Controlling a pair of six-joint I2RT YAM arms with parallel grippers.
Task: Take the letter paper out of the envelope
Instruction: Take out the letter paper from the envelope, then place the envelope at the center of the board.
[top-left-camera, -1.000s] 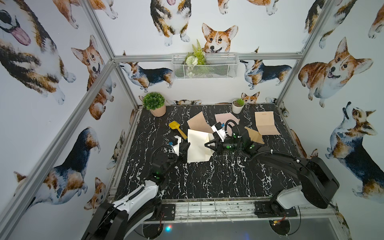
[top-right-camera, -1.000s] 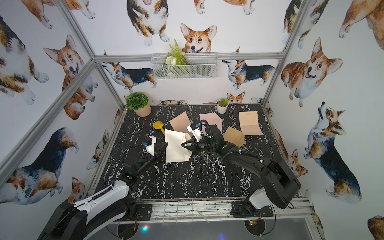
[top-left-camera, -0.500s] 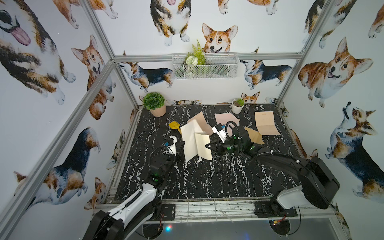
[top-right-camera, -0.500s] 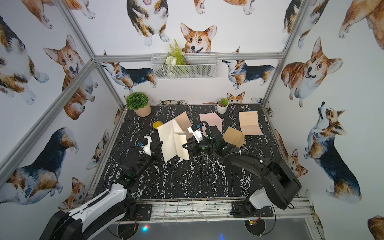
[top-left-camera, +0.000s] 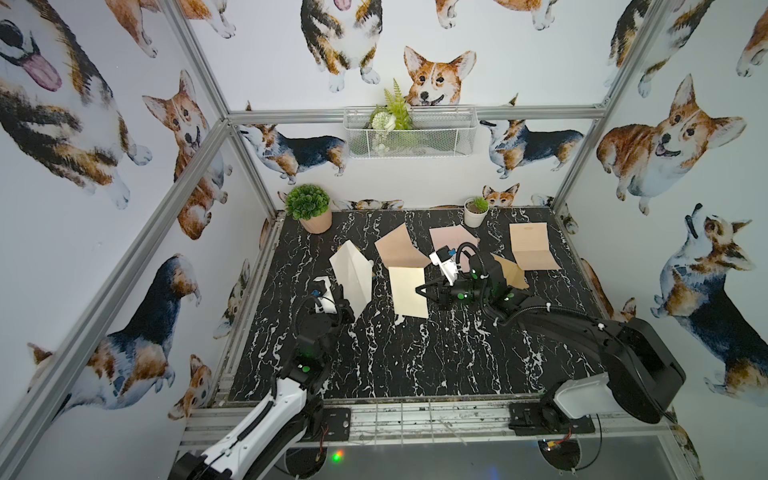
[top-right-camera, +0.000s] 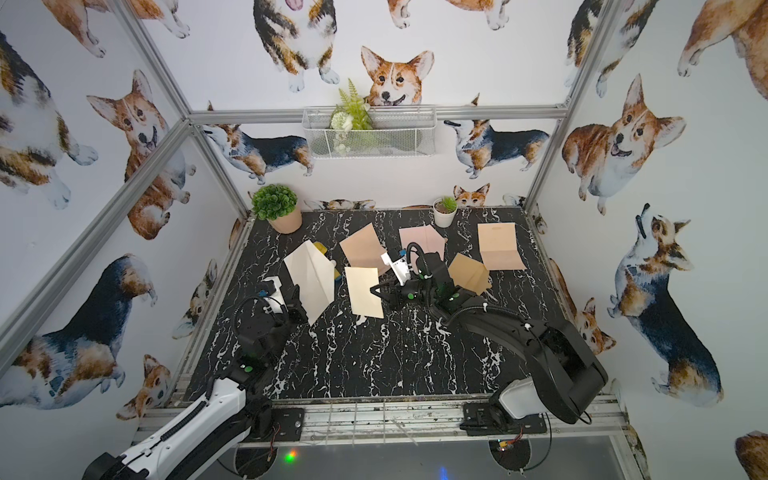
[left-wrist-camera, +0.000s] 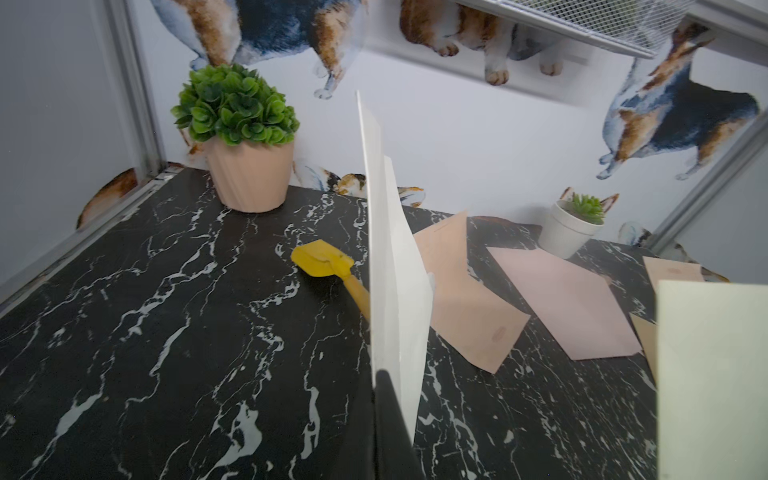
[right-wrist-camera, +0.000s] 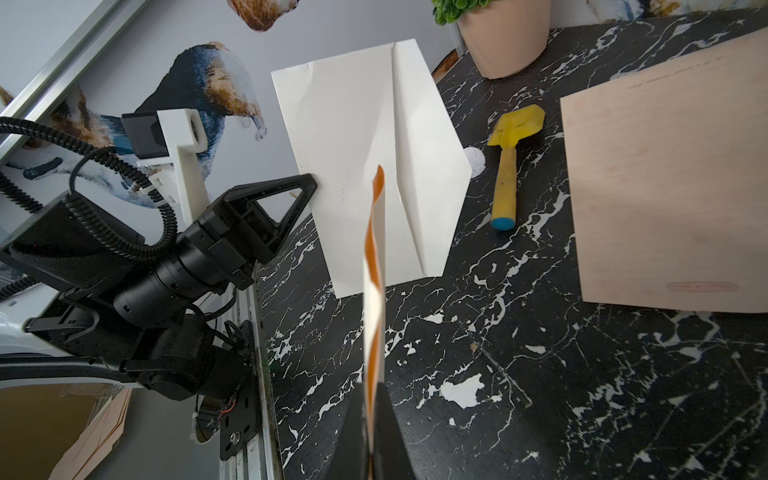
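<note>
Two pieces apart: letter paper (top-left-camera: 351, 276) fully clear of envelope (top-left-camera: 409, 291), with strip of bare table (top-left-camera: 415, 365) between them in both top views. Extraction judged done. Left to do, probably: lay both down, let go.

Letter paper: white, creased, held up off table, at 9 o'clock of envelope.

Left gripper (right-wrist-camera: 309, 183): jaws pinched together on letter paper about midway along its left edge.

Right gripper (top-left-camera: 420, 289): jaws clamped on envelope's 3 o'clock edge. Envelope seen edge-on in right wrist view. Whether its lower edge touches table, cannot tell.
</note>
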